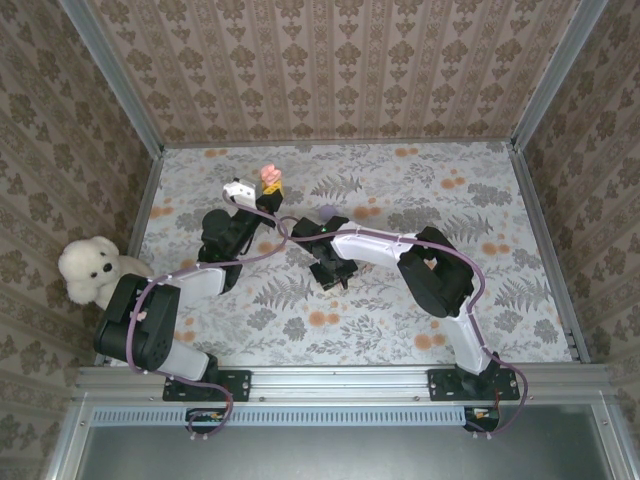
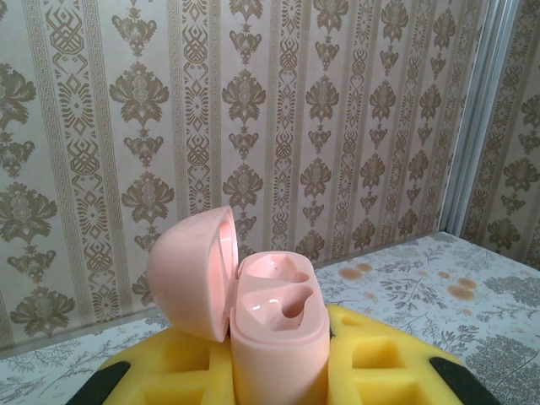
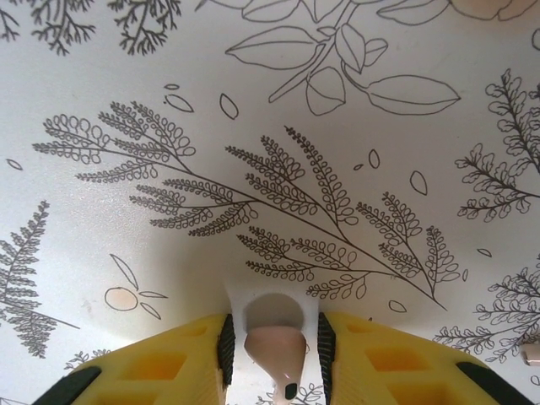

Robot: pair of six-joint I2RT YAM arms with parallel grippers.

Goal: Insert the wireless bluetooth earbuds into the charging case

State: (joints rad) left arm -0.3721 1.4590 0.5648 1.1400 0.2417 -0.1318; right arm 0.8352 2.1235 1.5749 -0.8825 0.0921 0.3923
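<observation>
Two arms are being seen over a table [image 1: 440,210] covered with a leaf-patterned cloth. The pink charging case [image 2: 278,354] is being held upright by the left gripper [image 2: 274,380], which is closed narrowly on it, with yellow fingers [image 2: 169,371] being pressed against its two sides. In the top view the charging case [image 1: 271,178] is being held at the tip of the left gripper [image 1: 267,193], above the far left part of the table and near the patterned wall [image 2: 354,110]. Its lid [image 2: 190,270] is being held open, swung over to the left, and two empty sockets [image 2: 278,304] are being shown in its body.

One pink earbud [image 3: 274,348] with a dark tip is being framed between the fingers of the right gripper [image 3: 274,363], which is being pointed down close over the cloth, near the middle of the table [image 1: 331,272]. Its jaws are being held narrow, just beside the earbud on both sides; whether the earbud is being clamped cannot be told.

A white plush toy [image 1: 90,268] is being seen at the left edge, well apart from both grippers.
</observation>
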